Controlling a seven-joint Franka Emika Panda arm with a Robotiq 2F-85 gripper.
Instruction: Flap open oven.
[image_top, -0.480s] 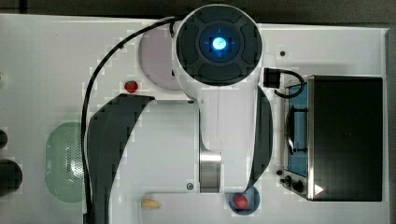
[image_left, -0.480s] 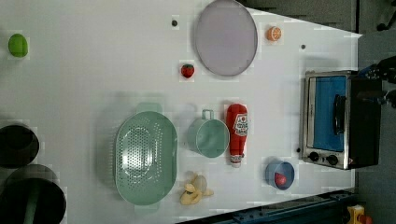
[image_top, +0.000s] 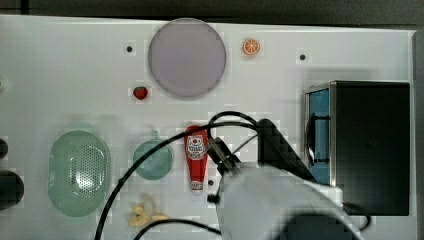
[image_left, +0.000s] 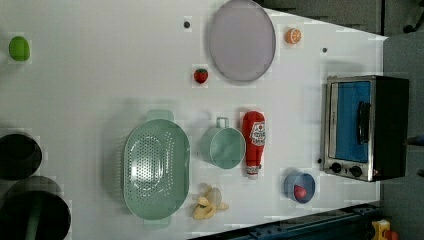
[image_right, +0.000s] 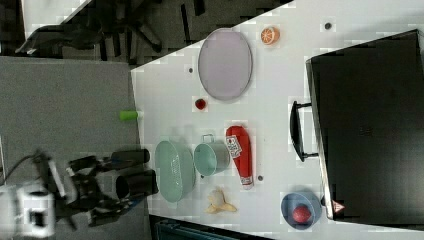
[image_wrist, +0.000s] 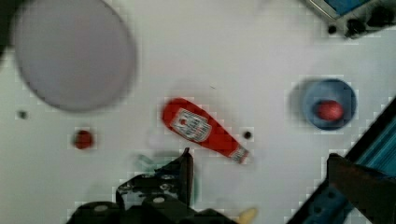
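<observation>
At the top view's right edge of the white table (image_top: 60, 75) stands the oven (image_top: 372, 145), a black-topped toaster oven with its blue glass door (image_left: 352, 120) shut and its bar handle (image_left: 363, 123) facing the rest of the table. In the left view two dark knobs (image_left: 345, 170) sit on its silver front, and in the right view a small red warning triangle (image_right: 338, 206) marks its corner; no words on it can be read.

Just left of the arm in the top view lies a red ketchup bottle (image_top: 196, 156) on its side, its white label (image_left: 256, 131) printed with red text too small to read. Beside it sit a mint cup (image_left: 223, 146), a mint colander (image_left: 156, 170) and a peeled banana (image_left: 207, 202). A blue bowl (image_left: 299, 186) holding a red ball is near the oven's knobs. Farther off are a lilac plate (image_top: 186, 57), a strawberry (image_top: 140, 92), an orange slice (image_top: 251, 46) and a lime (image_left: 19, 48).

The gripper (image_wrist: 261, 179) hangs above the table near the ketchup bottle in the wrist view, its two dark fingers (image_wrist: 184, 175) spread wide and holding nothing, well apart from the oven.
</observation>
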